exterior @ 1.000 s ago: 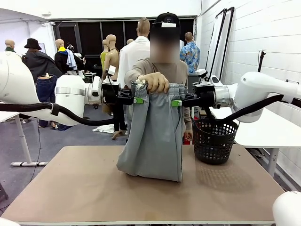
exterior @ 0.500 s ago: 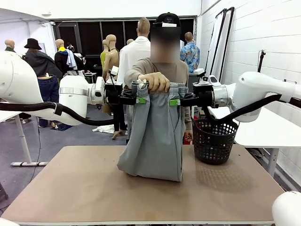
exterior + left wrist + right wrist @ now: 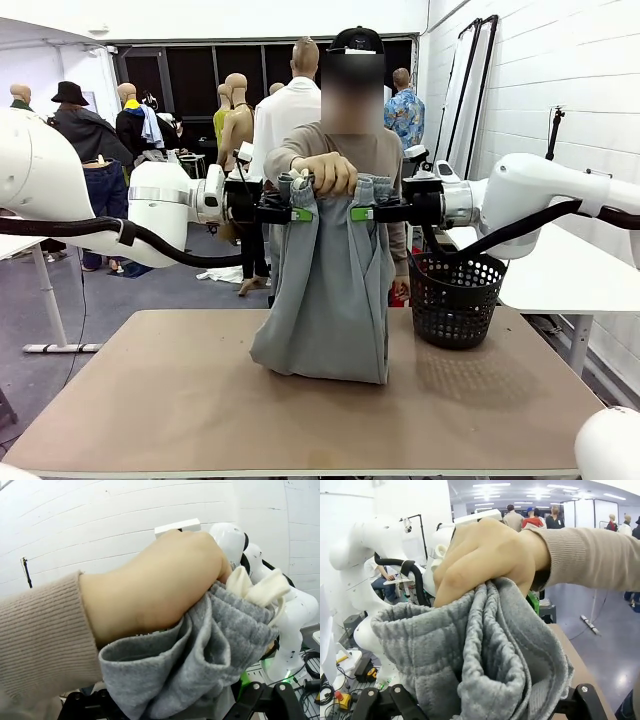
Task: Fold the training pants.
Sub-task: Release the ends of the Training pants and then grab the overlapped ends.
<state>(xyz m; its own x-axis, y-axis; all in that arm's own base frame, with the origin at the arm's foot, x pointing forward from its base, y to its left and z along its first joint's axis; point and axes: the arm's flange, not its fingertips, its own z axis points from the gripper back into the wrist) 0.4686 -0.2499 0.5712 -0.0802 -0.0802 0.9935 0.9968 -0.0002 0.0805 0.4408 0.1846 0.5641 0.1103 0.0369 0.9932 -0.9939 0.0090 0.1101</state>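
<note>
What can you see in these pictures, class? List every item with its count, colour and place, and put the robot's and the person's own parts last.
training pants: one, light grey, hanging from the bunched waistband above the table, lower end resting on it.
drawstring: one, pale, poking out of the waistband beside the hand.
basket: one, black mesh, on the table to the robot's right of the pants.
table: one, tan top, under the pants and basket.
person's hand: one, clenched on the waistband's middle.
left gripper: one, black with green pads, open, at the waistband's left end.
right gripper: one, black with green pads, open, at the waistband's right end.
</note>
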